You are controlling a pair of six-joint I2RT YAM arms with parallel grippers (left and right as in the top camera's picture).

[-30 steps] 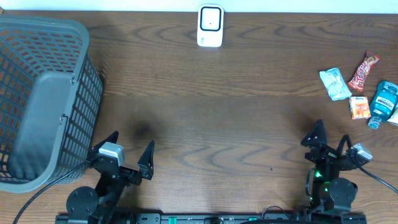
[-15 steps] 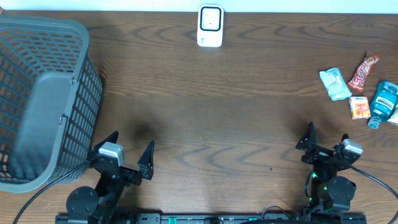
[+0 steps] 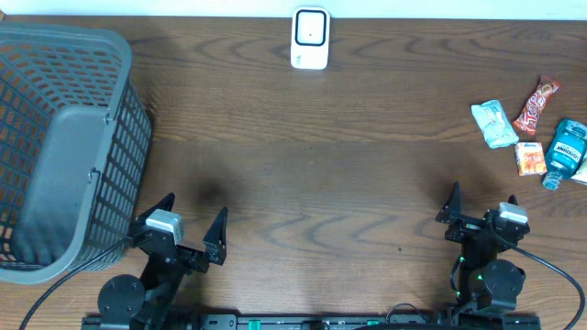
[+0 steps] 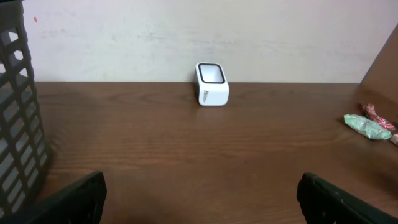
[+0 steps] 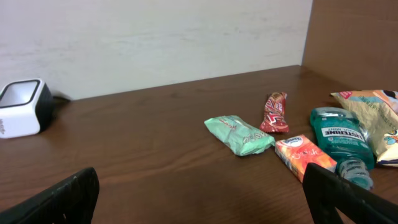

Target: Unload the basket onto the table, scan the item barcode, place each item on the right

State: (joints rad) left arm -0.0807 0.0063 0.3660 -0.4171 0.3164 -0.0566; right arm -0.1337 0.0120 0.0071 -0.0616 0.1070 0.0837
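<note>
At the right edge, a yellow bag [image 5: 378, 118] is cut off; the teal bottle [image 3: 564, 152] is laid label up. The left gripper [image 3: 194, 209] and right gripper [image 3: 482, 197] are spread wide, empty.

Well left of the white scanner [image 3: 310, 38] stands the grey basket [image 3: 128, 147]; well right lie green packet [image 3: 494, 124], red bar [image 3: 537, 104], orange box [image 3: 530, 158], blue bottle [image 3: 565, 151]. Left tool [image 3: 194, 209] and right tool [image 3: 481, 197] gape empty.

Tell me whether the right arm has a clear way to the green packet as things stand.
Probably yes. The right pincer stands open and empty, with only bare table between it and the green packet. The orange carton lies close beside the packet, so the grasp may be tight.
</note>
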